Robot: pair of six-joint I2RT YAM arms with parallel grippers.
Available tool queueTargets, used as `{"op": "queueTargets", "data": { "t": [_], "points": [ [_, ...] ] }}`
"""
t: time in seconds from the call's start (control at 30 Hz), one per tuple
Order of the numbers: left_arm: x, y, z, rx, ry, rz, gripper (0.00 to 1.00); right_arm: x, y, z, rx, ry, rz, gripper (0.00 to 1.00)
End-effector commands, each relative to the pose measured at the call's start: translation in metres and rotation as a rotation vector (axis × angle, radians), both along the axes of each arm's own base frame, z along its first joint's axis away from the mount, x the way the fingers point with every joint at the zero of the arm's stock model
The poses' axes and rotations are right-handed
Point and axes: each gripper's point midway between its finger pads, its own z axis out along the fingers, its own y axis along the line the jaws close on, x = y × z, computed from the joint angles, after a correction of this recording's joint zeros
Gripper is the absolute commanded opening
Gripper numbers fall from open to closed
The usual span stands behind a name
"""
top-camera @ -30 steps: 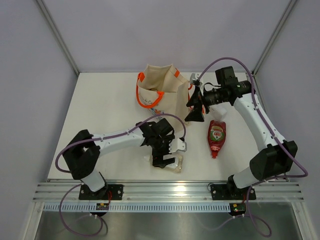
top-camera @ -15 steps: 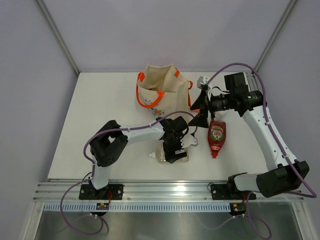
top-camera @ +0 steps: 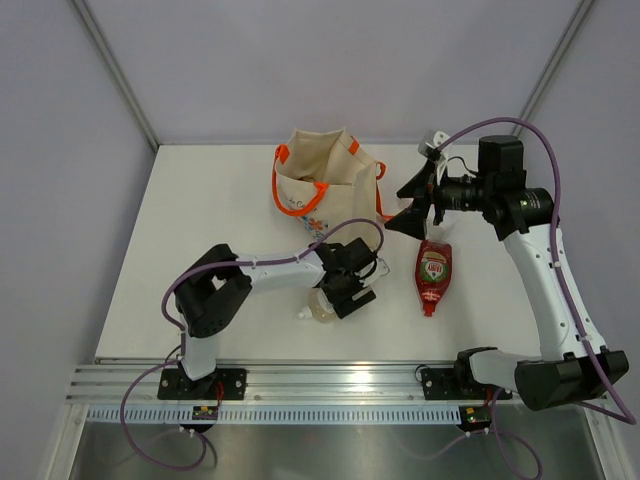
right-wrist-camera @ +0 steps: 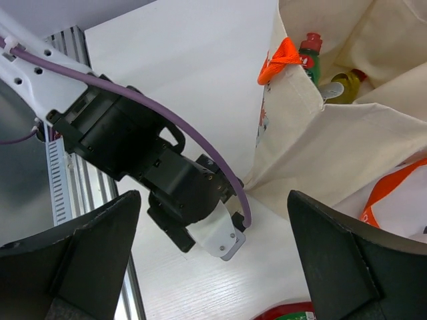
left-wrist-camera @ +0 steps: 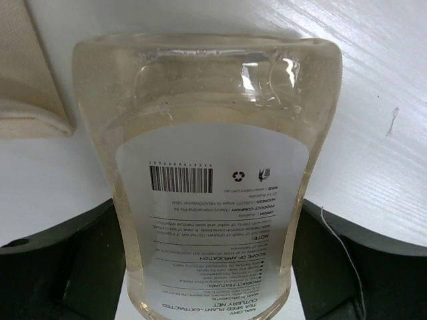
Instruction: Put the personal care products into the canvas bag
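White table [left-wrist-camera: 373, 80], clear-beige bottle [left-wrist-camera: 210, 133], barcode label [left-wrist-camera: 212, 213]

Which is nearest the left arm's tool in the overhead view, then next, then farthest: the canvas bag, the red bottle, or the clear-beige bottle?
1. clear-beige bottle, between the left tool's jaws.
2. canvas bag, its near edge just behind the tool.
3. red bottle, off to the tool's right.

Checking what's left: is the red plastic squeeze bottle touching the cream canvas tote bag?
Apart. Top view shows bare table between red squeeze bottle and canvas bag.
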Motion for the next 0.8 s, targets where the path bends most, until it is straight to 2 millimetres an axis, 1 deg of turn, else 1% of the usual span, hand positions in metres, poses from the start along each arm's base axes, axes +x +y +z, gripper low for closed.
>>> {"op": "queueTargets", "data": {
  "t": [0.0, 0.03, 0.07, 0.1, 0.13, 0.17, 0.23, 0.27, 0.33, 0.37, 0.43, 0.47, 0.5, 0.53, 0.57, 0.6, 0.63, 0.67, 0.7, 0.73, 0.77],
  "points": [
    [0.005, 0.038, -0.033, 0.185, -0.07, 0.087, 0.56, 0.008, -0.003, 0.033, 0.034, -0.086, -0.06, 1.0],
    [0.002, 0.037, -0.037, 0.196, -0.054, 0.087, 0.56, 0.011, -0.004, 0.034, 0.038, -0.08, -0.078, 1.0],
    [-0.001, 0.04, -0.04, 0.218, -0.033, 0.09, 0.52, 0.014, -0.005, 0.034, 0.037, -0.076, -0.093, 1.0],
    [0.0, 0.036, -0.037, 0.213, -0.032, 0.102, 0.26, 0.018, -0.006, 0.032, 0.037, -0.062, -0.11, 1.0],
    [0.0, 0.037, -0.038, 0.219, -0.026, 0.106, 0.11, 0.022, -0.007, 0.03, 0.037, -0.053, -0.128, 0.99],
    [0.0, 0.036, -0.036, 0.216, -0.025, 0.109, 0.01, 0.025, -0.009, 0.029, 0.032, -0.046, -0.145, 1.0],
    [0.002, 0.038, -0.031, 0.212, -0.045, 0.118, 0.0, 0.029, -0.011, 0.022, 0.021, -0.019, -0.162, 1.0],
    [0.003, 0.037, -0.022, 0.193, -0.056, 0.134, 0.0, 0.029, -0.011, 0.021, 0.019, -0.014, -0.165, 0.99],
    [0.003, 0.038, -0.011, 0.169, -0.073, 0.173, 0.0, 0.03, -0.012, 0.018, 0.014, -0.009, -0.165, 1.0],
    [0.006, 0.035, 0.004, 0.121, -0.095, 0.189, 0.0, 0.031, -0.014, 0.019, 0.017, -0.012, -0.172, 1.0],
    [0.006, 0.03, 0.02, 0.042, -0.083, 0.235, 0.0, 0.031, -0.014, 0.02, 0.022, -0.018, -0.174, 1.0],
    [0.005, 0.028, 0.024, -0.001, -0.075, 0.269, 0.0, 0.032, -0.015, 0.02, 0.024, -0.018, -0.175, 1.0],
    [0.007, 0.024, 0.041, -0.08, -0.063, 0.292, 0.0, 0.031, -0.015, 0.021, 0.03, -0.015, -0.173, 0.99],
    [0.01, 0.018, 0.049, -0.14, -0.063, 0.311, 0.0, 0.032, -0.015, 0.021, 0.034, -0.013, -0.175, 1.0],
    [0.005, 0.019, 0.05, -0.175, -0.03, 0.342, 0.0, 0.033, -0.015, 0.022, 0.037, -0.012, -0.173, 1.0],
    [0.009, 0.02, 0.062, -0.231, -0.029, 0.369, 0.0, 0.033, -0.015, 0.02, 0.042, 0.001, -0.174, 1.0],
    [0.014, 0.017, 0.067, -0.276, -0.031, 0.389, 0.0, 0.033, -0.015, 0.021, 0.047, -0.002, -0.174, 0.99],
    [0.009, 0.02, 0.064, -0.295, 0.001, 0.414, 0.0, 0.034, -0.015, 0.021, 0.049, 0.001, -0.173, 1.0],
    [0.01, 0.02, 0.067, -0.331, 0.03, 0.427, 0.0, 0.034, -0.015, 0.019, 0.051, 0.01, -0.173, 1.0],
    [0.013, 0.017, 0.075, -0.383, 0.027, 0.431, 0.0, 0.034, -0.015, 0.019, 0.053, 0.012, -0.171, 1.0],
    [0.009, 0.016, 0.076, -0.411, 0.056, 0.443, 0.0, 0.034, -0.014, 0.018, 0.052, 0.015, -0.169, 0.99]
  ]
}}
